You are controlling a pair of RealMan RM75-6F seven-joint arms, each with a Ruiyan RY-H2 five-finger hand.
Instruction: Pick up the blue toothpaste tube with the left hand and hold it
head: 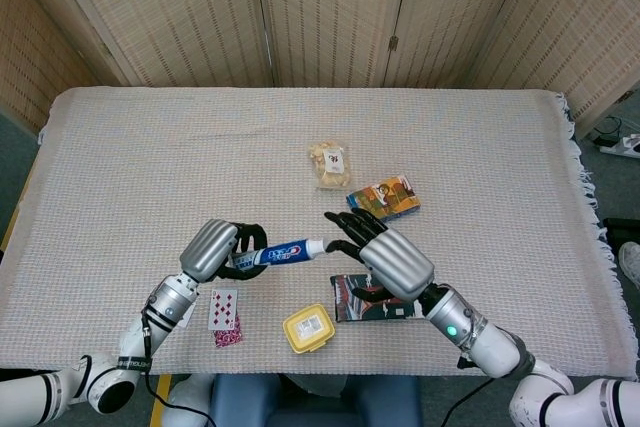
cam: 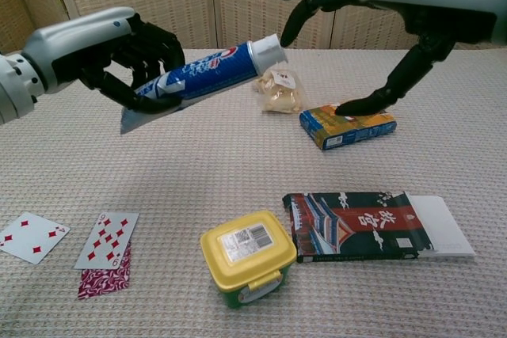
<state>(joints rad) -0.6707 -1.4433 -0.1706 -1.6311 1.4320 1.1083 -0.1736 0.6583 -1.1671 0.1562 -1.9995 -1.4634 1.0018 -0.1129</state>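
The blue toothpaste tube [head: 283, 253] [cam: 204, 70] is off the table, tilted with its white cap up and to the right. My left hand [head: 218, 251] [cam: 119, 55] grips its flat tail end, fingers wrapped around it. My right hand [head: 385, 255] [cam: 372, 5] hovers open just right of the cap, its fingers spread and not touching the tube.
A yellow lidded box [head: 307, 328] [cam: 247, 256] stands near the front edge. Playing cards [head: 224, 316] [cam: 101, 252] lie front left. A dark flat packet [cam: 360, 225] lies front right, a small colourful box [head: 383, 198] [cam: 347, 127] and a snack bag [head: 329, 164] [cam: 278, 90] further back.
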